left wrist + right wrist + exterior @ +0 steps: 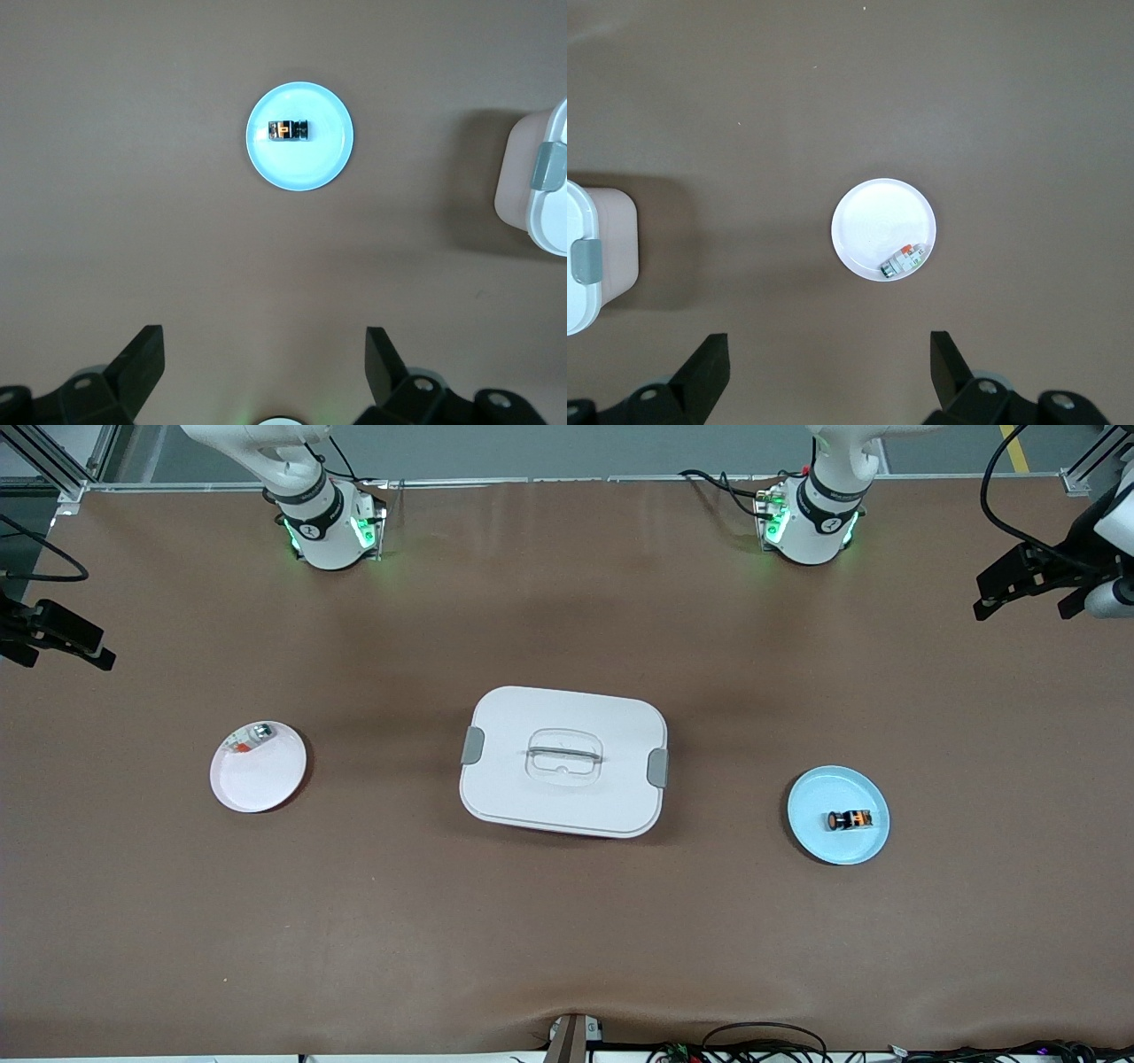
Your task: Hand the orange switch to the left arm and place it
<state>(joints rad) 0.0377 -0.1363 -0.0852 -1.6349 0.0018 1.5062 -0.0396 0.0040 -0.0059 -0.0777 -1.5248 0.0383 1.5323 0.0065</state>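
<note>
Lying on blue plate [299, 164]: orange switch [288, 131] | left fingers [142, 359] spread, well apart

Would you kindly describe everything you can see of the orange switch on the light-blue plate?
The orange switch is a tiny black cylinder with an orange-yellow band around its middle. It lies on its side, not upright, near the centre of the light-blue plate, which sits toward the left arm's end of the table, beside the white box. Only the plate touches it; no gripper is near. Its finer details are too small to make out.
</note>
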